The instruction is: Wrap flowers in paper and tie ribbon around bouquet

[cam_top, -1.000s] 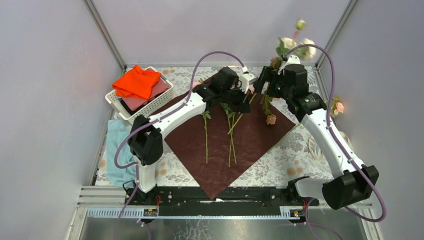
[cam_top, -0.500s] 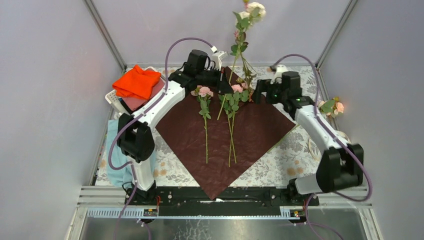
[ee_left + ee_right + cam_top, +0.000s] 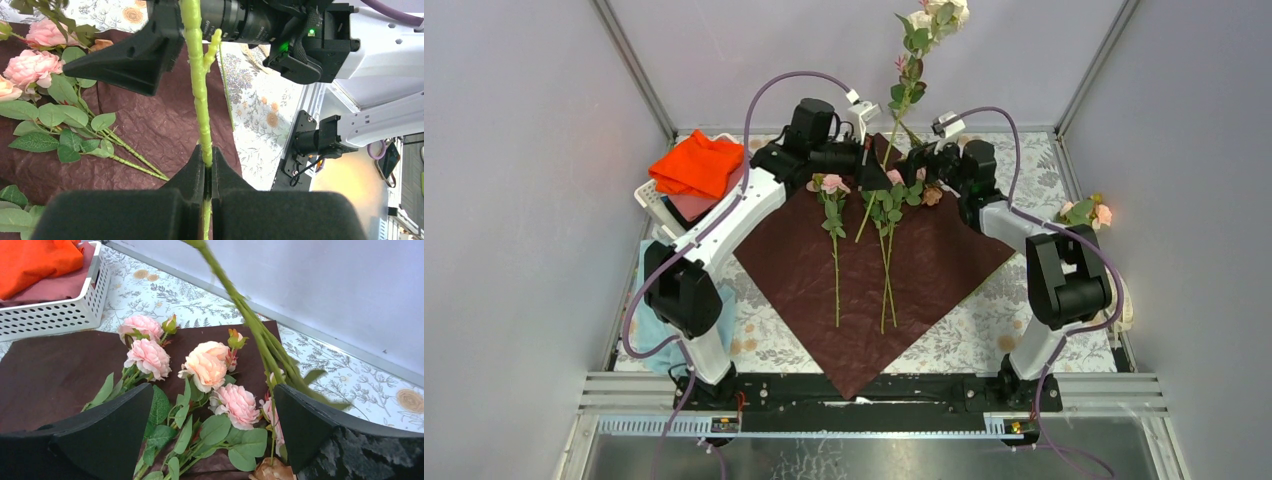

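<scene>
Several flowers, pink and peach roses with leaves, lie on the dark red paper spread as a diamond. My left gripper is at the paper's far corner, shut on the thin green stem of one more flower that rises upright to its blooms at the top. The jaws pinch that stem tightly. My right gripper hangs wide open just right of it, over the roses, with the held stem passing in front. The ribbon lies at the right side of the table, partly behind my right arm.
A white basket holding a bright orange cloth stands at the back left. A light blue cloth lies at the left edge. A loose rose sprig sits at the right. Enclosure walls close in behind.
The raised flower swung from the back right to upright at the back centre, held by the left gripper. The left arm moved toward the back; the right gripper shifted left, close to it.
</scene>
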